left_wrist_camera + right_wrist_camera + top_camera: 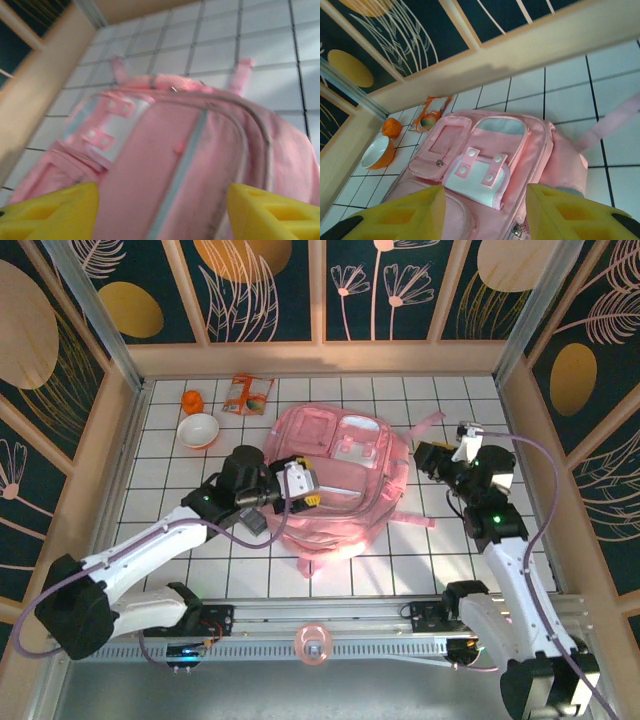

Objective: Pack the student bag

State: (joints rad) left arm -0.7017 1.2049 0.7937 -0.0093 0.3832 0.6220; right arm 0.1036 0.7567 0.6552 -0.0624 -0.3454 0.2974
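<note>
A pink student bag [345, 475] lies flat in the middle of a white tiled table [400, 565], its front pockets facing up and a strap [428, 424] trailing toward the upper right of the overhead view. The left gripper [305, 488] sits at the bag's left edge, centre-left of that frame. From its wrist camera the two yellow fingers [55, 212] stand wide apart at the bottom corners, with pink fabric and a pale zip line beyond the gap and nothing pinched between them. The right gripper [432, 458] is just beside the bag's right side; its yellow fingers [570, 215] are likewise apart, the bag's white-flapped pocket showing past them. In the upper left of the table sit an orange-and-white bowl [198, 430], a small orange object [192, 401] (too small to identify) and an orange snack packet [247, 393], none of them touching the bag.
</note>
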